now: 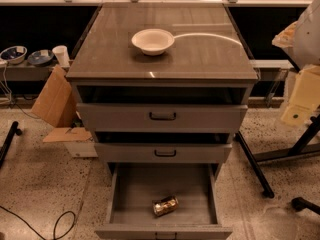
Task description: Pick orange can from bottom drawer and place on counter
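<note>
The orange can is small, shiny and golden-orange. It lies on its side on the floor of the bottom drawer, near the drawer's front. That drawer is pulled fully open. The counter is the glossy grey-brown cabinet top. My gripper shows as a cream-coloured part under the white arm at the right edge of the view. It is right of the cabinet, about level with the top drawer, far from the can and holding nothing.
A white bowl stands on the counter's middle. The two upper drawers are slightly open. Cardboard leans at the cabinet's left. Black stand legs cross the floor on the right. A cable lies at the lower left.
</note>
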Controlling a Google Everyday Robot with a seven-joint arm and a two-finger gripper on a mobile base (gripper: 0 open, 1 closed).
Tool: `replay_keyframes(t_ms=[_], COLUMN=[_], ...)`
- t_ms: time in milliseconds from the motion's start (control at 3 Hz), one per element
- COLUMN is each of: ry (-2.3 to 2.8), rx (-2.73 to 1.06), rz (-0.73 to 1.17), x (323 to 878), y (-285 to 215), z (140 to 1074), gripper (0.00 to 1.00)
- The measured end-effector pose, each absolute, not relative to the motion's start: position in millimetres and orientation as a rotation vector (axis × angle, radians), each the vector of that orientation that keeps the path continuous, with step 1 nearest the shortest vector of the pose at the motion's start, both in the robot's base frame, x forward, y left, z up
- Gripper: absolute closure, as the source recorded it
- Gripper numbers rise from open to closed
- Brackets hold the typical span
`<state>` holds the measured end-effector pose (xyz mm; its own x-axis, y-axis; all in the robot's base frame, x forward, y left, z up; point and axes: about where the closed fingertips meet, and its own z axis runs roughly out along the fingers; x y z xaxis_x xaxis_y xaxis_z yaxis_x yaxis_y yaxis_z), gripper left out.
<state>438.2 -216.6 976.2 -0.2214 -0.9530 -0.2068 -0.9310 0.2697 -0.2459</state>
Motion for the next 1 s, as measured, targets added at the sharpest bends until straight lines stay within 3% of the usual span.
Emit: replay_keyframes(t_ms=[1000], ry=[2.152], rx=[-1.805], rz=[-0.059], x=[431], y=[-171], z=[913], gripper=[0.0])
